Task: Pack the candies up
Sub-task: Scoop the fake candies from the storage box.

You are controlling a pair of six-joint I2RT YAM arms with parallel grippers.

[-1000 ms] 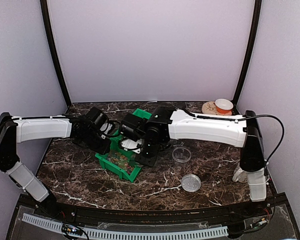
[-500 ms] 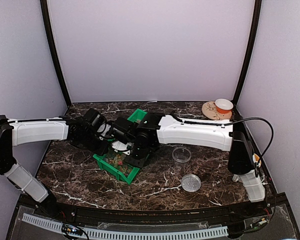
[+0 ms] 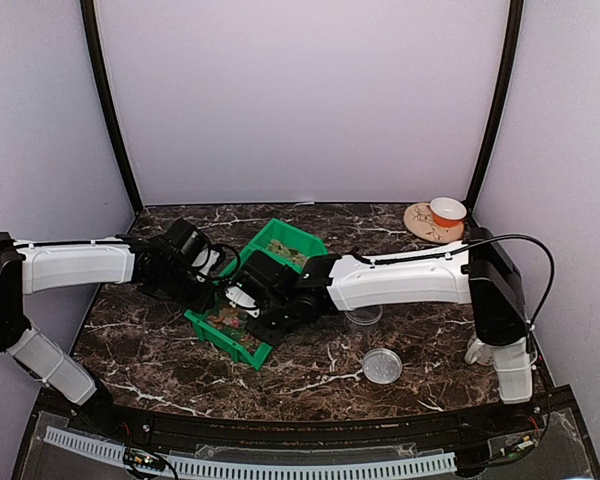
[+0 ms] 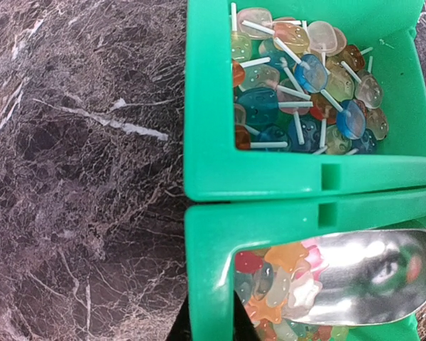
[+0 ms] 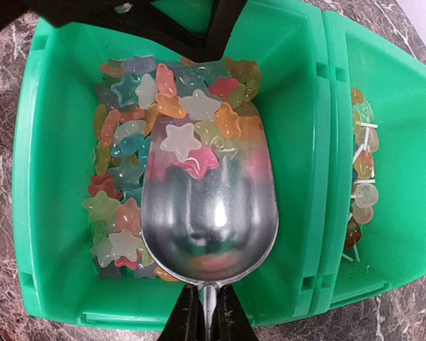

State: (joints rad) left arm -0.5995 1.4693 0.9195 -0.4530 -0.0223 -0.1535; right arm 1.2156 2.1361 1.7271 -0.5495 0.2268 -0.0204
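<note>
The candies (image 5: 163, 106) are small star-shaped sweets in mixed colours, piled in the nearer green bin (image 5: 50, 284). My right gripper (image 5: 208, 316) is shut on the handle of a metal scoop (image 5: 209, 220). The scoop's bowl lies in that bin, with several candies on its front lip. My left gripper (image 4: 209, 325) is shut on the same bin's side wall (image 4: 206, 270), one dark finger on each side. From above, both grippers meet at the bin (image 3: 242, 345), the left gripper (image 3: 216, 286) behind the right gripper (image 3: 246, 300).
A second green bin (image 3: 302, 237), joined to the first, holds lollipops (image 4: 305, 92). A clear round jar (image 3: 363, 316) stands partly under the right arm. Its lid (image 3: 382, 366) lies in front of it. At the back right is a plate (image 3: 418, 217) with an orange cup (image 3: 447, 211).
My right arm has swung left and down, bringing the scoop into the near bin's candies. The far bin has come into view. The left gripper keeps its hold.
</note>
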